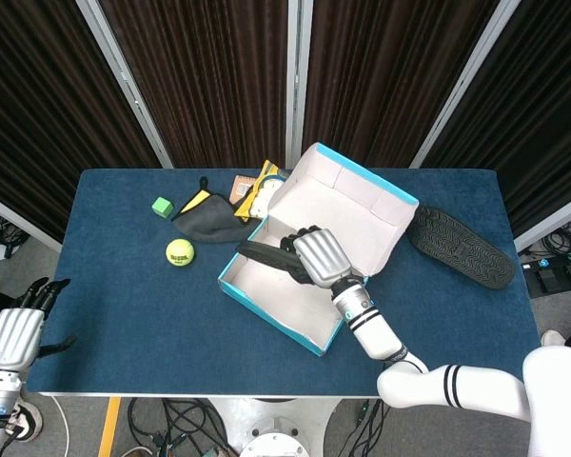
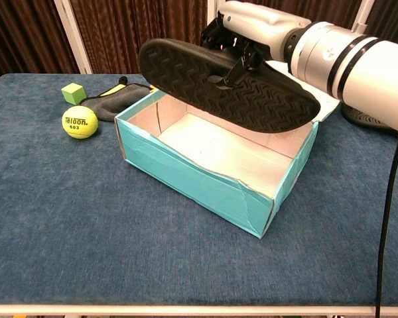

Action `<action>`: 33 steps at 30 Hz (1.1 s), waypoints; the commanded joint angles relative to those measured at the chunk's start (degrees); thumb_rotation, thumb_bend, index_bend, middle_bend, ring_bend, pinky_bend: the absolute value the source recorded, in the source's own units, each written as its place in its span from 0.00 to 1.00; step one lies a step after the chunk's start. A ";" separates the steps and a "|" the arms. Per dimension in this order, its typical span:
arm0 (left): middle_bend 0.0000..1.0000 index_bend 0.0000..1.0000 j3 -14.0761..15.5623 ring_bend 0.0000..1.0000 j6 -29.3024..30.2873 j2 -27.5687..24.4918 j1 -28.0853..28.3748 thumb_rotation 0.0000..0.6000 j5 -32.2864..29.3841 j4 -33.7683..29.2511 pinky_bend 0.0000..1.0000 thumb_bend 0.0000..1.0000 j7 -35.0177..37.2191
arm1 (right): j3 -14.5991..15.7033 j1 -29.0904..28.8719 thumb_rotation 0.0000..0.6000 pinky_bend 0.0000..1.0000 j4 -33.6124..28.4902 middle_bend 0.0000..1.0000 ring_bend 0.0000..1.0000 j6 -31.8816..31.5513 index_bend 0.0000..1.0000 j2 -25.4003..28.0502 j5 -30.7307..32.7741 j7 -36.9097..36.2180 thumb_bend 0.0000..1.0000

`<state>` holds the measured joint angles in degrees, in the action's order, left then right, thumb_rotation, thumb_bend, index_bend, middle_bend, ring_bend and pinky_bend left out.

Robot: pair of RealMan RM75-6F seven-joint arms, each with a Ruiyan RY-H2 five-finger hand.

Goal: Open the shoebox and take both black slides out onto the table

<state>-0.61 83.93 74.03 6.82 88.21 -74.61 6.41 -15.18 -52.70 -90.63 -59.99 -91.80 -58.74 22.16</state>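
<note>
The teal shoebox (image 1: pixel 271 319) stands mid-table with its lid (image 1: pixel 347 205) folded back, and its white inside (image 2: pixel 219 146) holds nothing. My right hand (image 2: pixel 252 26) grips one black slide (image 2: pixel 225 83) by its strap and holds it on its side above the box, sole facing the front; in the head view the right hand (image 1: pixel 322 257) covers most of that slide (image 1: pixel 262 253). The other black slide (image 1: pixel 460 246) lies sole-up on the table right of the box, and its edge (image 2: pixel 368 122) shows at the right of the chest view. My left hand (image 1: pixel 14 333) hangs off the table's front left corner, fingers apart, holding nothing.
A tennis ball (image 2: pixel 79 122), a green cube (image 2: pixel 73 92) and a dark cloth pouch (image 2: pixel 116 99) lie left of the box. Yellow and orange items (image 1: pixel 252 190) sit behind its back left corner. Blue table surface (image 2: pixel 119 252) stretches in front of the box.
</note>
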 commanded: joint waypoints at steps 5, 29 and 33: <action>0.17 0.14 0.07 0.11 -0.41 -0.19 0.46 1.00 0.34 -0.60 0.34 0.00 -0.65 | 0.53 3.81 1.00 0.44 -8.00 0.53 0.42 -5.94 0.68 6.62 -6.78 -0.04 0.40; 0.17 0.14 0.71 0.11 -1.82 0.82 2.71 1.00 2.69 -6.56 0.34 0.00 -8.13 | 17.19 20.23 1.00 0.44 -15.97 0.53 0.42 -12.51 0.68 28.36 -28.63 -5.73 0.40; 0.17 0.14 0.95 0.11 -2.12 0.92 2.82 1.00 2.73 -7.06 0.34 0.00 -9.00 | 18.81 22.19 1.00 0.44 -14.19 0.52 0.42 -12.95 0.68 29.50 -30.78 -7.96 0.40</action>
<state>0.29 81.85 74.93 9.61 90.93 -81.62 -2.55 3.09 -31.15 -105.47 -72.62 -62.80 -88.86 14.82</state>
